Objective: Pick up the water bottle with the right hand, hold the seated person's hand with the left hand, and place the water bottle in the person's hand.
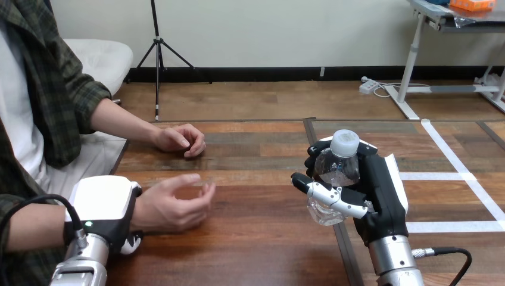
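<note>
A clear water bottle (337, 169) with a white cap stands upright in my right hand (383, 192), a little above the table right of centre. That hand's thumb crosses the bottle's front and the fingers curl round its back. At the lower left my left hand (106, 210) wraps over the wrist of the person's near hand (175, 205), with a fingertip showing under the wrist. The person's near hand is half open and cupped, palm turned toward the bottle. A stretch of bare table separates it from the bottle.
The person's other hand (178, 138) rests loosely closed on the wooden table (262, 238) further back at the left. White tape lines (452, 176) mark the table's right part. A dark seam runs down the table below the bottle.
</note>
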You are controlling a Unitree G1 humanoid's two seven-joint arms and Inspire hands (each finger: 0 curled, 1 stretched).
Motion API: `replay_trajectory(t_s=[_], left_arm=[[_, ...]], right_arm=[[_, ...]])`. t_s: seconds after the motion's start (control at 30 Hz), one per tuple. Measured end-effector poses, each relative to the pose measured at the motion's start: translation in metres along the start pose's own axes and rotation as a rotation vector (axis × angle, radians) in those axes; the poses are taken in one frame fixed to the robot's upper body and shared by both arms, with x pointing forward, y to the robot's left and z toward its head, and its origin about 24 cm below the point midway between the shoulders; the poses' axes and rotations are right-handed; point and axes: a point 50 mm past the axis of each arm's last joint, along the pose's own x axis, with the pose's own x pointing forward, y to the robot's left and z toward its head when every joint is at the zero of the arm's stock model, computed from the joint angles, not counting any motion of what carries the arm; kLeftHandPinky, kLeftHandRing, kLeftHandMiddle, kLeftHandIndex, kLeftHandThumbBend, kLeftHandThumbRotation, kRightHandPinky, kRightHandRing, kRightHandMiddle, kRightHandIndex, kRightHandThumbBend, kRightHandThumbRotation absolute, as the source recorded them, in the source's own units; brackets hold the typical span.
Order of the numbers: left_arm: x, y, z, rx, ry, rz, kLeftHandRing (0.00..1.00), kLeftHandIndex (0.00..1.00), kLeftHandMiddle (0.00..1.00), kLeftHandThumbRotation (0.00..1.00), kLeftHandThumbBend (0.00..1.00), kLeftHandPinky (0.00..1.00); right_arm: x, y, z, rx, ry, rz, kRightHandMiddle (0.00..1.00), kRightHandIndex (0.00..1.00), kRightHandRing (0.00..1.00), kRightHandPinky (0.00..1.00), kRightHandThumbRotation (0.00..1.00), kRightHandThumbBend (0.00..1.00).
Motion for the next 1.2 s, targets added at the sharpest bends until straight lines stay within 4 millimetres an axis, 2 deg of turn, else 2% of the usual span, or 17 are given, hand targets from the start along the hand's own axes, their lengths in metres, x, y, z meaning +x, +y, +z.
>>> replay_trajectory(t_s=[0.33, 0.43, 0.77, 1.2], left_arm=[[-0.0001, -0.0003, -0.0010, 0.003, 0.008, -0.008, 0.74, 0.76, 0.77, 0.00, 0.85, 0.72], [-0.0003, -0.0005, -0.0011, 0.003, 0.010, -0.007, 0.69, 0.73, 0.72, 0.00, 0.85, 0.65], [-0.0012, -0.0014, -0.0022, -0.004, 0.018, 0.017, 0.59, 0.65, 0.63, 0.00, 0.84, 0.55], [-0.0024, -0.0027, -0.0032, -0.032, 0.025, 0.050, 0.55, 0.61, 0.60, 0.00, 0.82, 0.50]], right_arm=[[0.0000, -0.0005, 0.0000, 0.000, 0.000, -0.002, 0.47, 0.48, 0.43, 0.39, 0.00, 0.71], [0.0000, -0.0006, 0.0000, 0.000, 0.000, -0.002, 0.47, 0.48, 0.43, 0.39, 0.00, 0.71], [-0.0001, -0.0007, 0.0000, 0.000, 0.000, -0.002, 0.47, 0.48, 0.43, 0.40, 0.00, 0.70], [-0.0001, -0.0009, 0.0000, 0.002, 0.000, 0.001, 0.47, 0.48, 0.43, 0.39, 0.00, 0.71]])
